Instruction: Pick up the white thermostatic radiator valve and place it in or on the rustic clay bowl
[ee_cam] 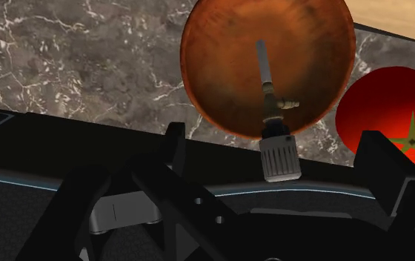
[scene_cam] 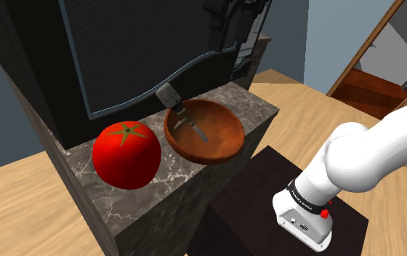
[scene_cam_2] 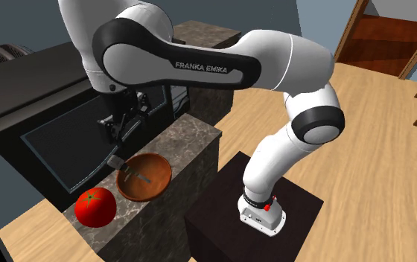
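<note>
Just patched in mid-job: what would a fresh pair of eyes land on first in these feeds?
An oversized glossy red tomato sits on the dark marbled ledge, close beside the reddish-brown clay bowl. The pale radiator valve lies in that bowl, its ribbed head poking over the rim toward the black cabinet front. The white Franka arm arches overhead, its claw open above the bowl.

White capitals reading "FRANKA EMIKA" stand on the dark band along the arm's (scene_cam_2: 202,67) upper link, seen in the second exterior view. In the shoulder view, a black ring (scene_cam: 307,195) just above the arm's base carries small white lettering, too small to read.
</note>
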